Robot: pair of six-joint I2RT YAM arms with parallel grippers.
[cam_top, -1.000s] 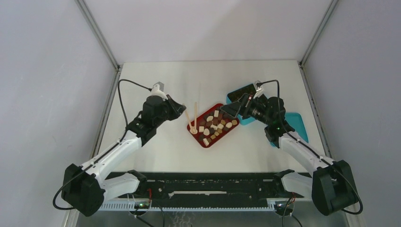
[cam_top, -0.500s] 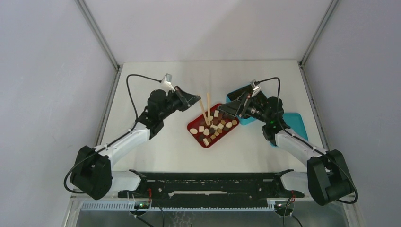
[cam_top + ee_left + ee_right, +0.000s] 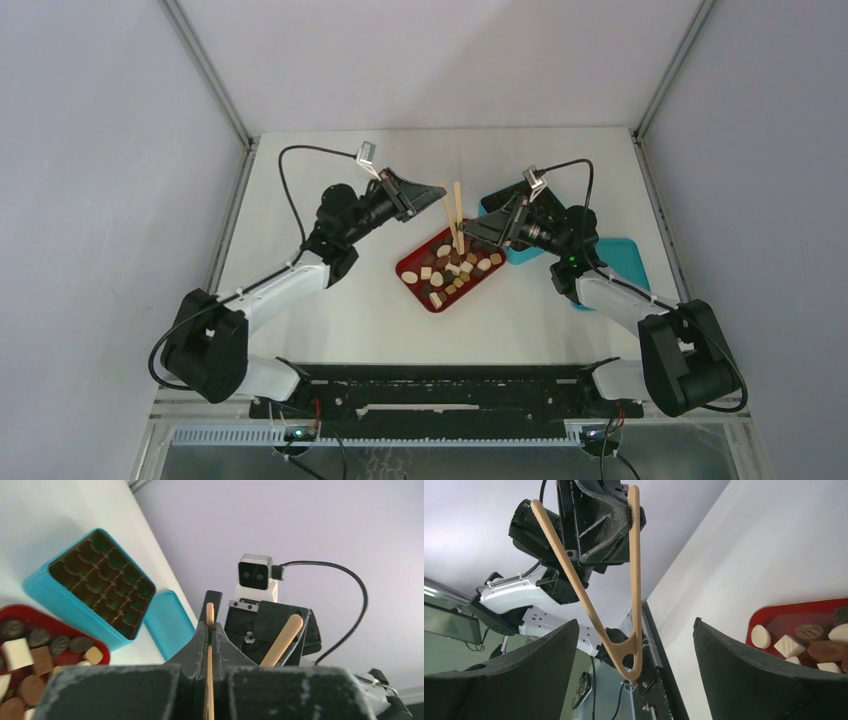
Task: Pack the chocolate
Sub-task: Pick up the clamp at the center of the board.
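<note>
While the left gripper (image 3: 210,630) pinches 1 arm of the wooden tongs (image 3: 636,580) above the red tray (image 3: 408,272), the right gripper (image 3: 633,627) gapes wide, the tongs' joined end showing between its 2 fingers. The chocolate (image 3: 452,268) lies loose in the tray, below both grippers, touching neither.

The left gripper (image 3: 210,632) is pinching 1 arm of the tan wooden tongs (image 3: 283,639) between its dark jaws, with the 2nd arm angling up to the right. On the white table (image 3: 60,515), a teal box (image 3: 65,605) with a dark brown grid insert (image 3: 102,582) is sitting just beside a red tray (image 3: 67,628) of chocolate pieces (image 3: 39,655). A teal lid (image 3: 170,625) is lying beside the box. The right arm's wrist camera (image 3: 255,575) is facing this way.
</note>
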